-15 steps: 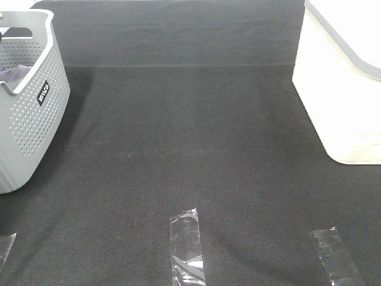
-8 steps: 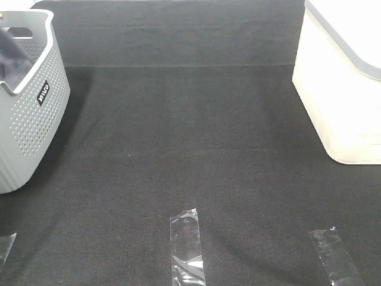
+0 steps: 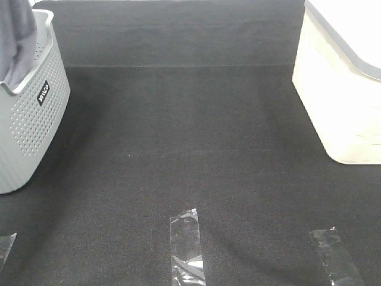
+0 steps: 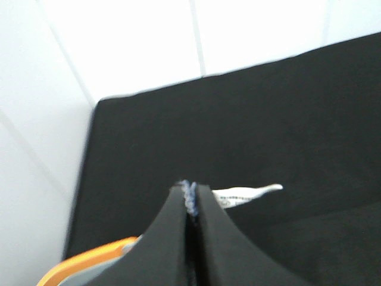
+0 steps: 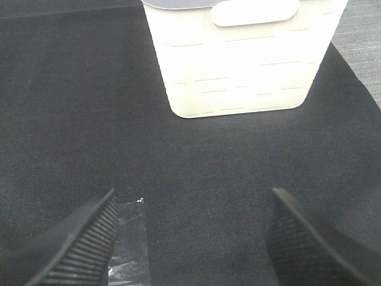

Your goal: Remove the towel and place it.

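The grey-lavender towel [image 3: 15,37] hangs down from above the top-left corner of the exterior view, its lower end still inside the grey perforated basket [image 3: 30,125]. In the left wrist view my left gripper [image 4: 189,199] is shut, with a thin edge of the towel [image 4: 189,195] pinched between its black fingers. The left gripper itself is out of the exterior view. My right gripper [image 5: 190,238] is open and empty, well above the black mat, with its ribbed fingers [image 5: 77,241] far apart.
A white bin [image 3: 342,89] stands at the right edge; it also shows in the right wrist view [image 5: 238,59]. Clear tape strips [image 3: 187,247] [image 3: 333,253] lie on the black mat [image 3: 190,137] near the front. An orange rim [image 4: 89,262] shows under the left gripper.
The towel has been pulled upward out of the grey basket; it lay low inside before and now hangs tall above the rim. Nothing else has moved.
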